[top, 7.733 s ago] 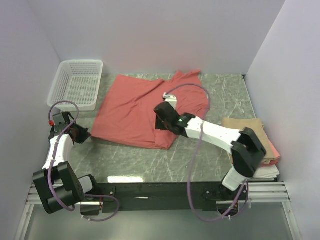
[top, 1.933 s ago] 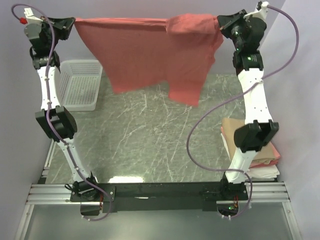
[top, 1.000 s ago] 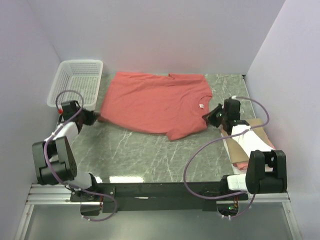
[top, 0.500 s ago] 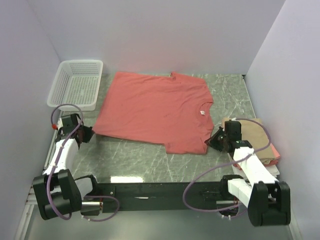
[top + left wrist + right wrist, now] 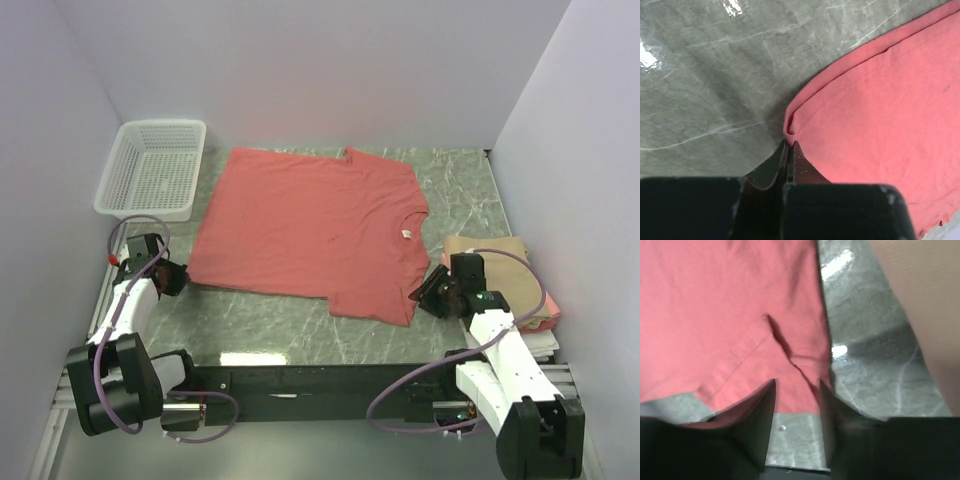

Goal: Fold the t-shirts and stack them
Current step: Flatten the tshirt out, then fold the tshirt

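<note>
Top view: salmon-red shirt (image 5: 310, 230) lies flat on the table (image 5: 280, 335), centre of frame, collar toward the right, bottom hem toward the left. White mesh basket (image 5: 150, 170) sits upper left, just beside the shirt's far left corner. Folded stack (image 5: 510, 275) sits at the right edge, tan on top, pink and white edges showing under it. Left pincer (image 5: 178, 278) is low at the shirt's near left corner, touching it. Right pincer (image 5: 425, 297) is low at the near right sleeve, between the shirt and the stack.

Left wrist view: left pincer (image 5: 789, 145) is clenched, the 2 fingers pressed together, and the shirt's (image 5: 880, 110) hem corner curls up into the tips, so it grasps the cloth there. Shirt fills the right half of the frame, bare table (image 5: 705, 75) the left.

Right wrist view: right pincer (image 5: 797, 390) has its jaws apart and grips nothing. The shirt's (image 5: 730, 305) sleeve hem lies on the table (image 5: 865, 355) between the 2 fingers, with 1 small crease running up from them. Tan shirt (image 5: 925, 300) shows at the upper right, apart from the red cloth.
</note>
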